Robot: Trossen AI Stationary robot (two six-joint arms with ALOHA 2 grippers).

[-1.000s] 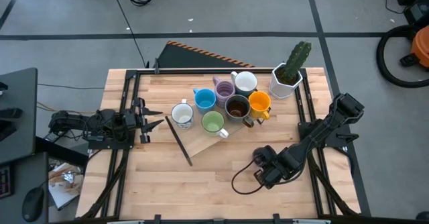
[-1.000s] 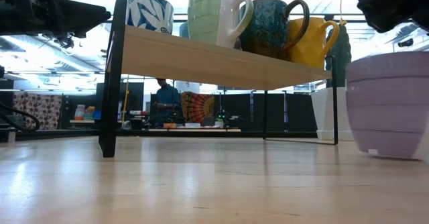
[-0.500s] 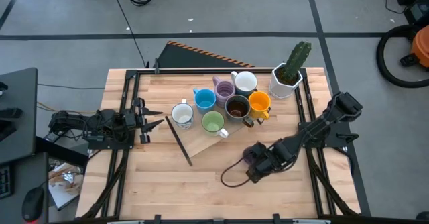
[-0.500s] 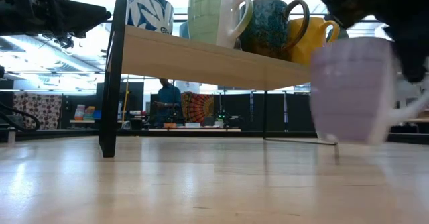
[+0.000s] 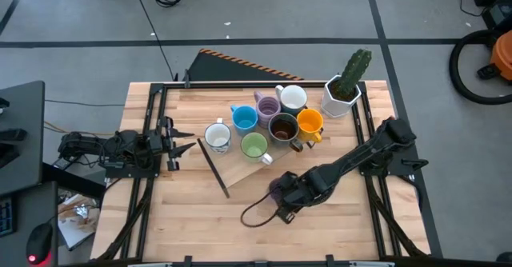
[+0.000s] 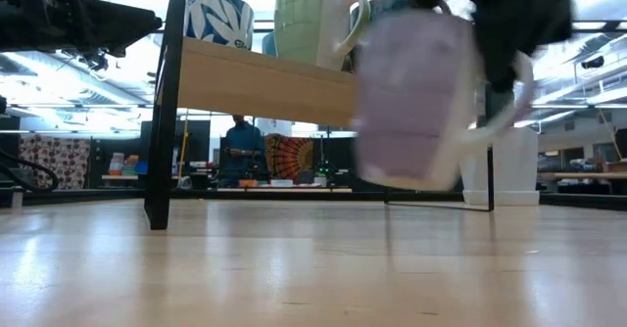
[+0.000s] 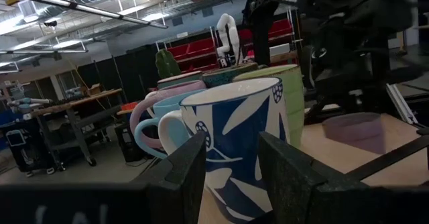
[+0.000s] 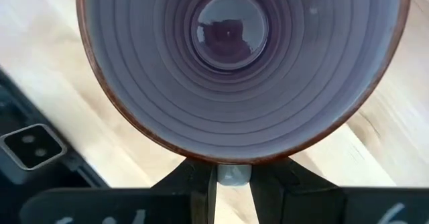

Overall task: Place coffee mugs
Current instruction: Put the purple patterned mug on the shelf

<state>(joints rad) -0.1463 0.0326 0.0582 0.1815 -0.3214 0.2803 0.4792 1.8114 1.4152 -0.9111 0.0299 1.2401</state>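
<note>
A lavender coffee mug [image 6: 416, 97] hangs tilted above the table, with my right gripper [image 5: 288, 193] shut on it. The right wrist view looks straight down into its ribbed inside [image 8: 231, 56]. Seven other coffee mugs stand on a raised wooden board [image 5: 240, 167]: white-and-blue [image 5: 217, 136], blue [image 5: 245, 118], lavender [image 5: 267, 107], white [image 5: 292, 98], brown [image 5: 283, 128], orange [image 5: 310, 123] and green [image 5: 254, 146]. My left gripper [image 5: 180, 143] waits open at the table's left side, level with the board, facing the white-and-blue mug [image 7: 234, 130]. My right gripper pinches the lavender mug's handle [image 8: 233, 175] between its two fingers, right where the handle meets the rim. The fingers come from above, pointing steeply down. The mug hangs below them, clear of the table, mouth up and tipped, its handle [image 6: 514, 102] on the gripper's side.
A white faceted pot with a green cactus [image 5: 342, 91] stands at the far right by the board. The board rests on black legs [image 6: 162, 112]. A black cable loop [image 5: 256, 215] hangs from the right arm. Bare wood lies along the table's near half.
My right gripper has carried the lavender mug toward the table's left edge and a little up, rolling its wrist on the way. The mug, which stood on the table near the right side, is now lifted clear and tipped. The gripper has stayed shut on it.
</note>
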